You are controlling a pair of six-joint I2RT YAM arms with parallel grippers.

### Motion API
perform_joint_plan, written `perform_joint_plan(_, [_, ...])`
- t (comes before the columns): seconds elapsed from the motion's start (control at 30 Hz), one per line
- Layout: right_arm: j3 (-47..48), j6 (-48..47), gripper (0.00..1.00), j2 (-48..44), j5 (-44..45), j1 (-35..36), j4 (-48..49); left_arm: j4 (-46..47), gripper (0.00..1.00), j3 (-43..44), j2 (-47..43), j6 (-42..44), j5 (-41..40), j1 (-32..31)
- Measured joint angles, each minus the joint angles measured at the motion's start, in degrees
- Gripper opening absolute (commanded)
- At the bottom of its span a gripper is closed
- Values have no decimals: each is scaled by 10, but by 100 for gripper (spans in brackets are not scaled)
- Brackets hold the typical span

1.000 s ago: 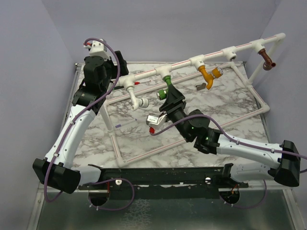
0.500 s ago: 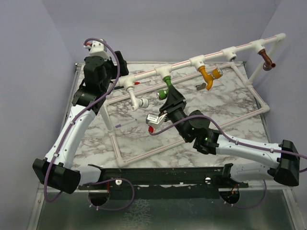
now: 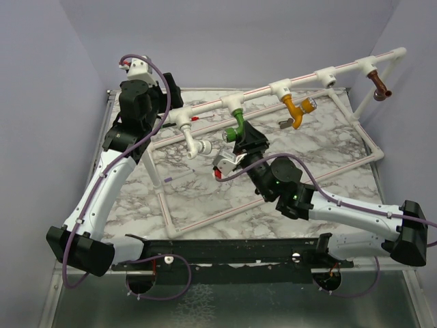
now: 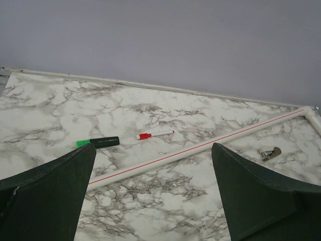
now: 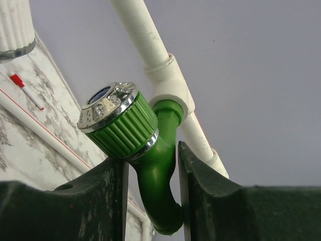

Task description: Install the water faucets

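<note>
The green faucet (image 5: 150,165) hangs from a white tee on the raised red-striped pipe (image 5: 150,45), its silver-capped knob to the left. My right gripper (image 5: 152,155) is shut on its bent spout, one finger on each side. In the top view the green faucet (image 3: 238,125) sits under the pipe with the right gripper (image 3: 242,139) just below it. A white faucet (image 3: 193,141), an orange-yellow faucet (image 3: 295,108) and a brown faucet (image 3: 379,85) hang from the same pipe. My left gripper (image 3: 171,96) is open and empty by the pipe's left end, and its wrist view (image 4: 153,146) looks over the marble and the things on it.
A white red-striped pipe frame (image 3: 273,188) lies on the marble table. A green marker (image 4: 98,142), a red-capped marker (image 4: 155,134) and a small grey metal piece (image 4: 270,153) lie on the table. Purple walls close in the back and sides.
My right wrist has rolled. The left arm has not moved.
</note>
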Motion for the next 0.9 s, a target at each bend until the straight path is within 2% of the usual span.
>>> perform_joint_plan(0.13, [-6, 56, 0, -5, -3, 0, 14, 0, 99, 0, 0, 0, 0, 0])
perform_joint_plan(0.37, [-27, 206, 1, -27, -13, -6, 42, -5, 99, 0, 0, 1, 2, 0])
perform_joint_plan(0.57, [-27, 286, 3, -33, -11, -10, 42, -2, 99, 0, -2, 3, 2, 1])
perform_joint_plan(0.73, [-26, 313, 42, -42, -9, -10, 24, -2, 99, 0, -2, 3, 3, 1])
perform_joint_plan(0.9, [-12, 320, 63, -51, -11, -10, -13, -1, 99, 0, -3, 2, 6, 1])
